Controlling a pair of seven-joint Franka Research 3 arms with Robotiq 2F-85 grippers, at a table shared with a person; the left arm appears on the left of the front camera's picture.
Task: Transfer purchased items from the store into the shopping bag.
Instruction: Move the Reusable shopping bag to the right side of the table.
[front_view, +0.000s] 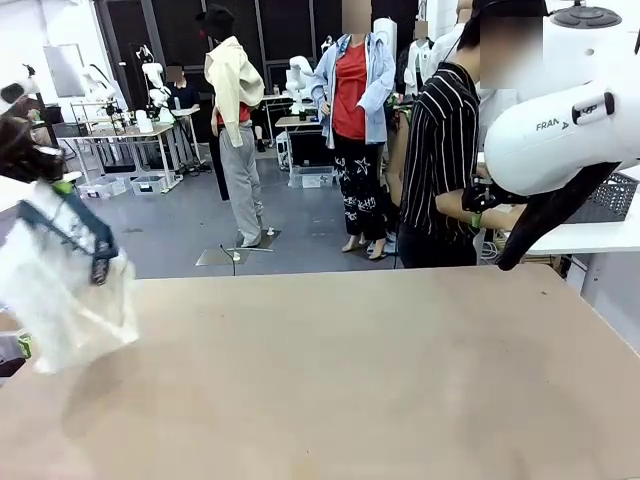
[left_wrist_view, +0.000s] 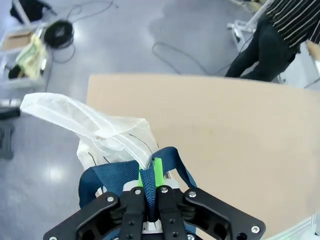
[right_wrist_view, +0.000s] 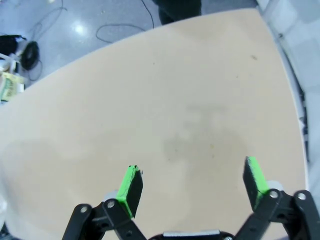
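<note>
The shopping bag (front_view: 62, 285), translucent white with navy strap handles, hangs blurred at the table's left edge in the front view. My left gripper (left_wrist_view: 151, 175) is shut on one navy strap of the shopping bag (left_wrist_view: 107, 131), whose crumpled body trails below the fingers beside the table's corner. My right gripper (right_wrist_view: 192, 181) stands open high over bare tabletop, nothing between its green pads; its white arm (front_view: 560, 140) crosses the upper right of the front view. The store and the purchased items are out of view.
The tan table (front_view: 360, 370) spreads wide and bare. A person in a striped shirt (front_view: 445, 165) stands at the far right side, by a white bench holding a lattice crate (front_view: 612, 197). Cables lie on the floor beyond the table.
</note>
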